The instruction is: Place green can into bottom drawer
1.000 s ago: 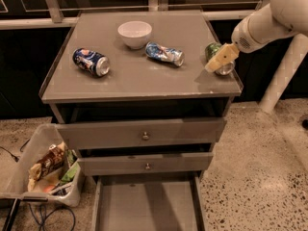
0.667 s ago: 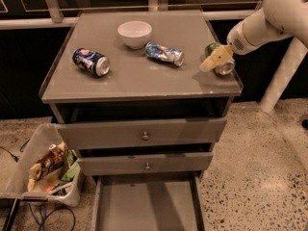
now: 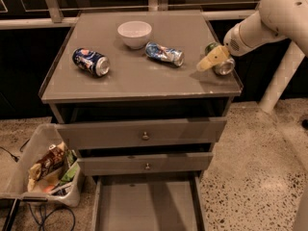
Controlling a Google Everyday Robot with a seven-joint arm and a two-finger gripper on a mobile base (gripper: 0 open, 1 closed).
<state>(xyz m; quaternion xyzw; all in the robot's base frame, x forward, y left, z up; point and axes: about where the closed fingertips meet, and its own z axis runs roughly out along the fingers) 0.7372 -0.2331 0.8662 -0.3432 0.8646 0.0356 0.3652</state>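
Note:
The green can [image 3: 222,64] lies on its side at the right front corner of the grey cabinet top [image 3: 139,76], its silver end facing forward. My gripper [image 3: 212,59] comes in from the right on the white arm [image 3: 269,18] and sits right at the can, covering its left side. The bottom drawer [image 3: 144,206] is pulled out at the foot of the cabinet, a wide flat tray with nothing in it.
A white bowl [image 3: 134,33], a dark blue can [image 3: 91,61] and a dented light blue can [image 3: 165,53] sit on the cabinet top. The two upper drawers [image 3: 144,134] stand slightly ajar. A white bin [image 3: 38,170] of snacks stands on the floor at left. A white post [image 3: 281,76] stands at right.
The arm has shifted slightly to the left and the gripper has settled closer over the green can. The can has stayed at the right front corner.

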